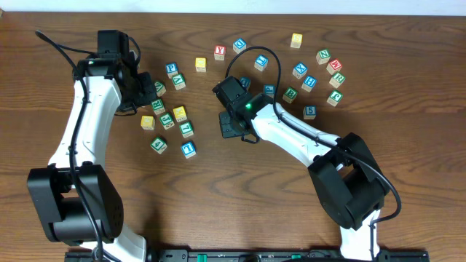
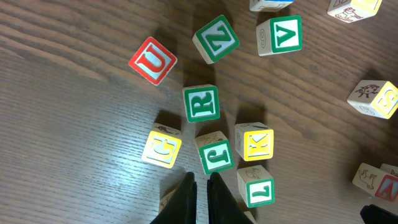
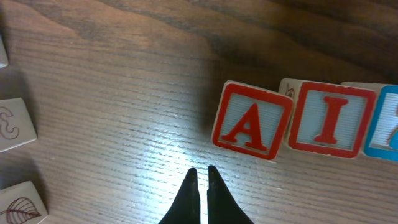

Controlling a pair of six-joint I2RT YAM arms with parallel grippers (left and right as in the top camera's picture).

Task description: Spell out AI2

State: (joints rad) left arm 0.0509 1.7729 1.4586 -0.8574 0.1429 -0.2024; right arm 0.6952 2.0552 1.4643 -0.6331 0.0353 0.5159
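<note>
In the right wrist view a red A block and a red I block stand side by side on the wood. A blue block touches the I at the frame's right edge, and its character is cut off. My right gripper is shut and empty, just below and left of the A. In the overhead view it is mid-table and the arm hides these blocks. My left gripper is shut and empty above a cluster of blocks. It points at a green J block.
Around the left gripper are yellow C, green R, yellow K, green 7, red U, green Z and green V. Several more blocks are scattered at the upper right.
</note>
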